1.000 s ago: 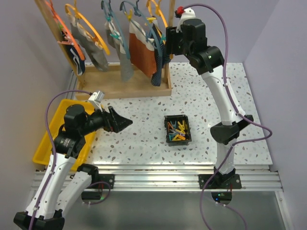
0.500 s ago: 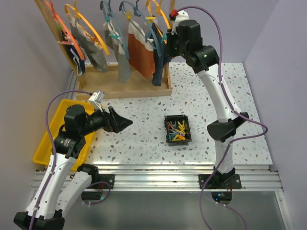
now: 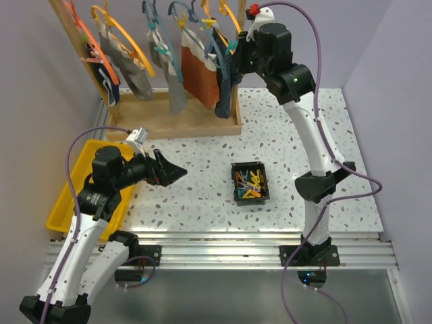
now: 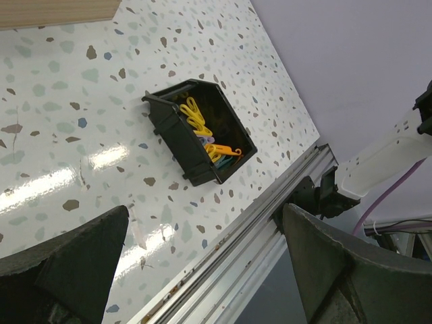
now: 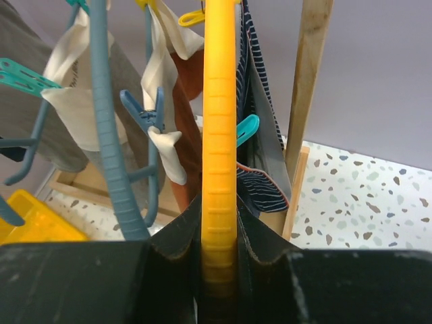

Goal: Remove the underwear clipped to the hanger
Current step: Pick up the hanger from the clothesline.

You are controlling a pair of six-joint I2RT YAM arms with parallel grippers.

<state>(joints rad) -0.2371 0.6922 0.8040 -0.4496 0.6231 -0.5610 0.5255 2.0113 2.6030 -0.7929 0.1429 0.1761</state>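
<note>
Several underwear pieces hang from plastic hangers on a wooden rack (image 3: 177, 123) at the back: a grey pair (image 3: 138, 79), a rust-brown pair (image 3: 198, 77) and a navy striped pair (image 3: 223, 84). My right gripper (image 3: 236, 52) is high at the rack's right end, shut on the lower arm of a yellow hanger (image 5: 219, 135). In the right wrist view the bar runs straight up between the fingers (image 5: 177, 233). The navy striped pair (image 5: 260, 185) hangs just behind it under a teal clip (image 5: 246, 128). My left gripper (image 3: 177, 174) hovers open over the table, holding nothing.
A black box (image 3: 250, 182) of coloured clips sits mid-table, also in the left wrist view as the black box (image 4: 199, 138). A yellow bin (image 3: 67, 196) lies at the left edge under the left arm. A blue hanger (image 5: 108, 135) and the rack's wooden post (image 5: 307, 88) flank the yellow hanger.
My right gripper has closed onto the yellow hanger and risen slightly at the rack's right end. The left arm has not moved.
</note>
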